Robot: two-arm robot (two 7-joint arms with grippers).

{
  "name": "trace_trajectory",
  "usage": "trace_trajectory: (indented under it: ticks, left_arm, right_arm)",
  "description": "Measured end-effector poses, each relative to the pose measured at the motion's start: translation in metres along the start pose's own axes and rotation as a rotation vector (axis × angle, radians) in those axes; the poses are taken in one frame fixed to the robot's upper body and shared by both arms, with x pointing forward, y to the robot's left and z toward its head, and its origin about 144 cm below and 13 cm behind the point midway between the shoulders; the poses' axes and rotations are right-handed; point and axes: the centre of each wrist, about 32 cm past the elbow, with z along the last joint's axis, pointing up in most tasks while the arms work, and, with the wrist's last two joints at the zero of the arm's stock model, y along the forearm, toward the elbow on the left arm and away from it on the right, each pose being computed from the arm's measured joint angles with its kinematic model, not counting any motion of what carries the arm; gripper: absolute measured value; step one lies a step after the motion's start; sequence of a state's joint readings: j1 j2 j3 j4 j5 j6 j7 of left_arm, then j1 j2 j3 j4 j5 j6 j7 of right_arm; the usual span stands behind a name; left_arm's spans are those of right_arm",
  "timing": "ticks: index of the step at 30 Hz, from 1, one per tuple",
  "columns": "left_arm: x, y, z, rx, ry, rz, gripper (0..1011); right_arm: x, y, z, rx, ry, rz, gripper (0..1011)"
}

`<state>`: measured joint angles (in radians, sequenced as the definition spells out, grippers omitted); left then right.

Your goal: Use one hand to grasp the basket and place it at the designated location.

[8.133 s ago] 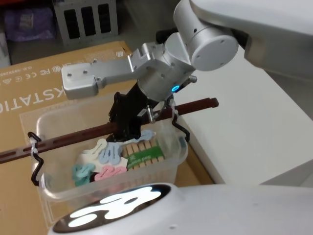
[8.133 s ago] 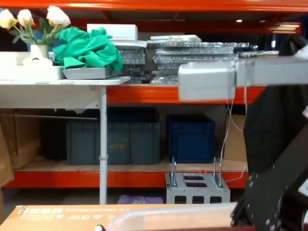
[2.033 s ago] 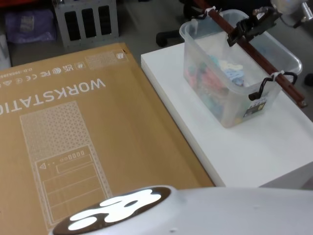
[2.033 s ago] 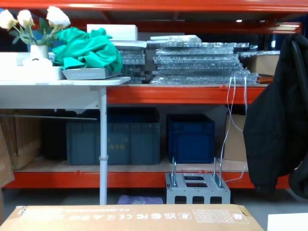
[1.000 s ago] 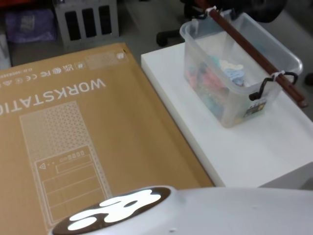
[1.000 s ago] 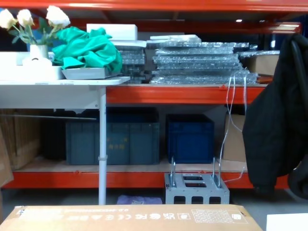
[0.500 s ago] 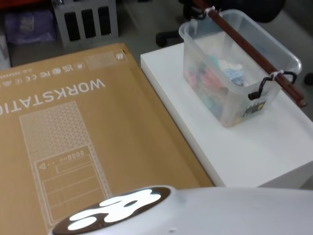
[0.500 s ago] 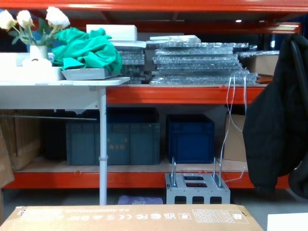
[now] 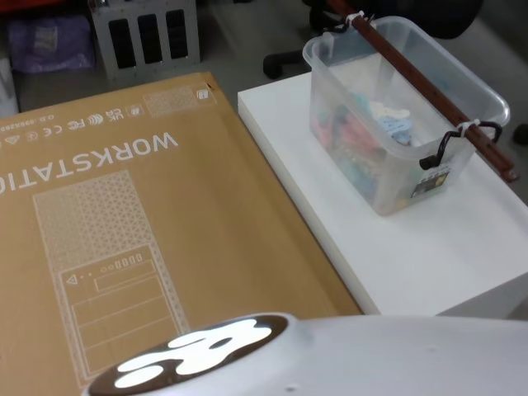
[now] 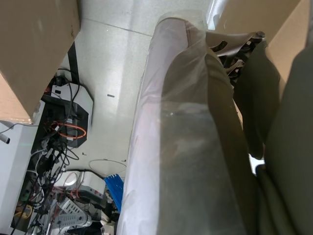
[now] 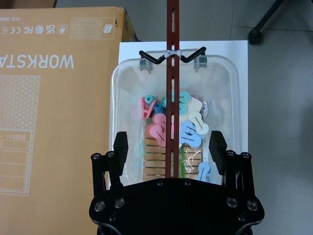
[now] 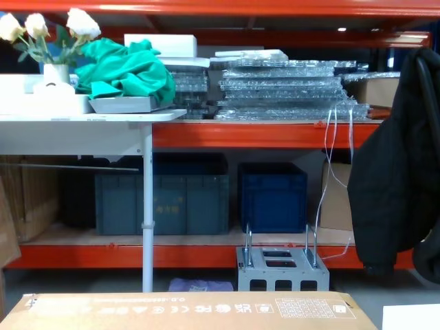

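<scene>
The basket (image 9: 375, 177) is a translucent milky tub standing on the white table (image 9: 429, 256) at the right. A dark red bar (image 9: 421, 82) lies across its rim, tied to black hooks at both ends. Coloured and wooden clothes pegs (image 11: 188, 129) lie inside. In the right wrist view the basket (image 11: 234, 105) is ahead of my right gripper (image 11: 168, 147), which is tilted and back off to the side of it, open, with a finger on each side of the bar (image 11: 171, 58) and touching nothing. The left wrist view looks along a plastic-wrapped arm toward the floor.
A large brown cardboard box (image 9: 124, 214) lies flat against the white table's left edge. Beyond it stand orange racking, dark blue crates (image 12: 271, 196), a grey metal box (image 12: 282, 268) and a hanging black jacket (image 12: 395, 158).
Eight seconds ago my right gripper held the bar with the basket over the cardboard box. The basket now rests on the white table, and the gripper has let go and risen.
</scene>
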<state>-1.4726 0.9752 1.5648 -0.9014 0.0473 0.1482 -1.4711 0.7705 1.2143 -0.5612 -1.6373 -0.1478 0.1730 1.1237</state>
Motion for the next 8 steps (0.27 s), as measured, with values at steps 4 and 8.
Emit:
trace_trajectory:
  ticks: [4,8]
  left_arm:
    - [0.0,0.0,0.0001,0.0,0.0,0.0,0]
    - [0.0,0.0,0.0,0.0,0.0,0.0,0]
  right_arm:
    - [0.0,0.0004,-0.0001,-0.001,0.0,0.001,1001]
    - [0.0,0.0008,-0.0001,-0.001,0.0,0.002,1001]
